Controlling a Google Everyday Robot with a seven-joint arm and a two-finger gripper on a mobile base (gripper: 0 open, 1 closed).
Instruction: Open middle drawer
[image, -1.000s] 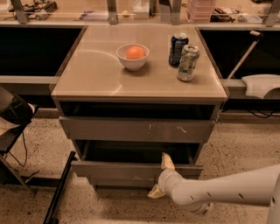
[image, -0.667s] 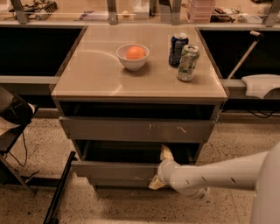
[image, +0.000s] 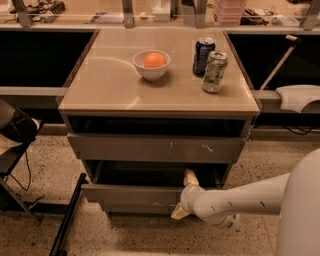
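The middle drawer (image: 130, 196) is the lower grey front, pulled out a little with a dark gap showing behind its top edge. My gripper (image: 184, 195) comes in from the right on a white arm and sits at that top edge, right of centre. One tan finger (image: 190, 177) reaches into the gap behind the front. The other finger (image: 179, 212) lies against the outside face, so the gripper is open around the drawer front. Above it is the wider grey drawer front with white scratch marks (image: 155, 148), also standing slightly out.
On the cabinet top (image: 110, 90) stand a white bowl with an orange (image: 152, 64) and two cans (image: 210, 62). A black chair frame (image: 20, 150) and a dark bar (image: 67, 215) are at the left. A white robot part (image: 297, 97) is at the right.
My gripper has shifted slightly forward toward the cabinet and the arm has swung closer to the camera. The drawer front stays about where it was.
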